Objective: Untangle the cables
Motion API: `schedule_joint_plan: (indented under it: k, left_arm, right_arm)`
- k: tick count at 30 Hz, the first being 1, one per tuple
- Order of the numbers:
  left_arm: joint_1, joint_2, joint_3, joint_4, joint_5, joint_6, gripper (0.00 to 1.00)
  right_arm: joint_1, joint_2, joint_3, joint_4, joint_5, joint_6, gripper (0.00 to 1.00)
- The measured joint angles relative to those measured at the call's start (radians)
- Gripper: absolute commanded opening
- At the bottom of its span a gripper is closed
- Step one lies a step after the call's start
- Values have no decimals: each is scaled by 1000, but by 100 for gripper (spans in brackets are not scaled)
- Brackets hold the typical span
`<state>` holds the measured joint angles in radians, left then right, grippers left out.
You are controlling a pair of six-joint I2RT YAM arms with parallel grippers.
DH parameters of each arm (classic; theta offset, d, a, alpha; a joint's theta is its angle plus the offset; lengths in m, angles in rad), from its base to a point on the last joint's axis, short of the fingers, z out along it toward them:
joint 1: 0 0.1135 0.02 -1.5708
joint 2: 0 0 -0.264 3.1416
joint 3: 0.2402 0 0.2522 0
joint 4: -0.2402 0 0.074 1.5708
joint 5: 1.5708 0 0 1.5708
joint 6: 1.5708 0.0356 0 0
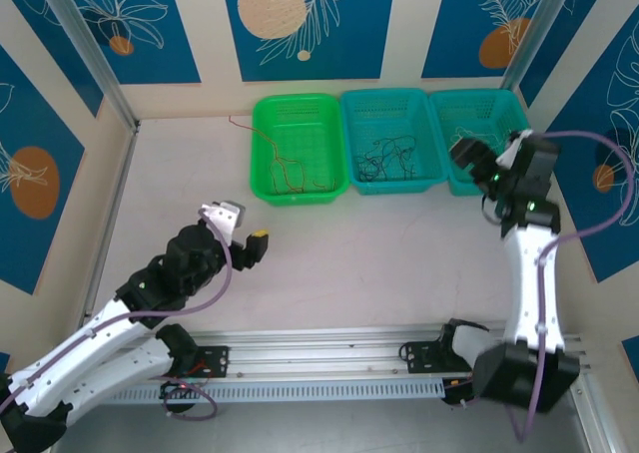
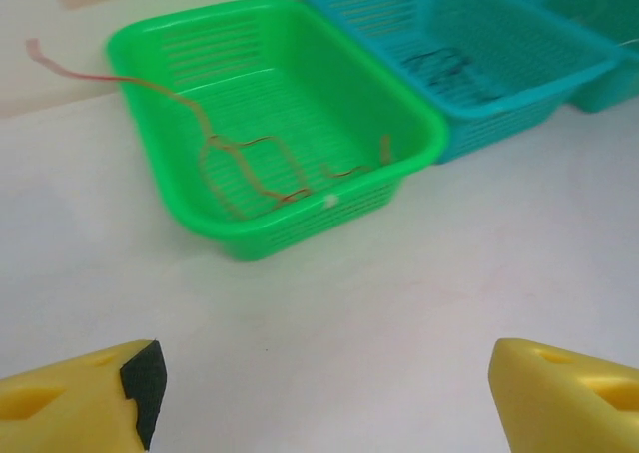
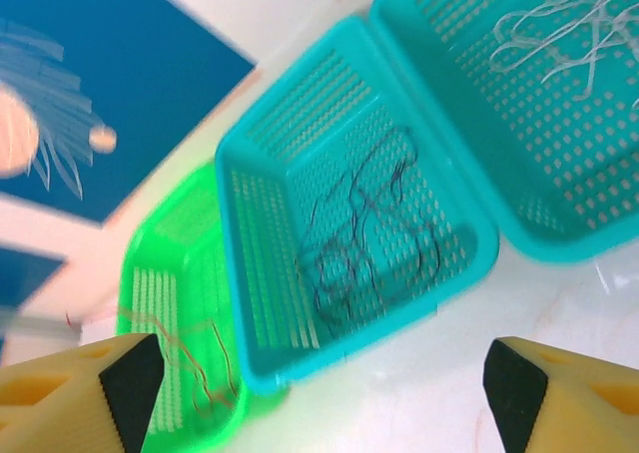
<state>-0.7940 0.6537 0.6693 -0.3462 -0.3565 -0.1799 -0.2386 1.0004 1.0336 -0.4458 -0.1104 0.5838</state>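
Probably light, springy wire: the cables (image 3: pixel 354 238) lie sorted across three baskets (image 1: pixel 391 93).
Left gripper (image 2: pixel 324 393) and right gripper (image 3: pixel 319 388) gape empty; pinch a raised loop, gently.

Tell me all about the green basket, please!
The green basket is bright plastic, rectangular, with slotted walls and floor and a smooth rim. It sits upright on the pale table, leftmost in a row of three, snug against a teal basket on its right. Thin red-orange cables lie loosely looped inside, and one strand trails out over the back left corner.
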Motion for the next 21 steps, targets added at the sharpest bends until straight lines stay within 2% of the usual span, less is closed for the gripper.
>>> schedule_joint_plan:
  k: [1,2,6,9,11,14,21]
  left_arm:
    - [0,-11,-18,1,-40,9,93]
    - [2,-21,-37,2,-82,21,96]
    - [14,-50,-121,48,-243,84,98]
    - [31,-48,-200,140,-338,166,98]
    - [69,-31,-253,210,-377,214,98]
    - [165,10,-310,308,-373,242,99]
    - [429,161,-388,539,-224,212,100]
  right_arm:
    - [28,-68,-77,30,16,-23,86]
    - [53,-133,-155,64,36,-45,100]
    - [128,-343,-449,219,124,-126,100]
    - [171,-397,-615,314,178,-189,100]
    - [186,-377,-691,377,206,-222,100]
    - [189,-295,-756,481,237,-256,99]
    - [194,62,-779,814,274,-298,100]
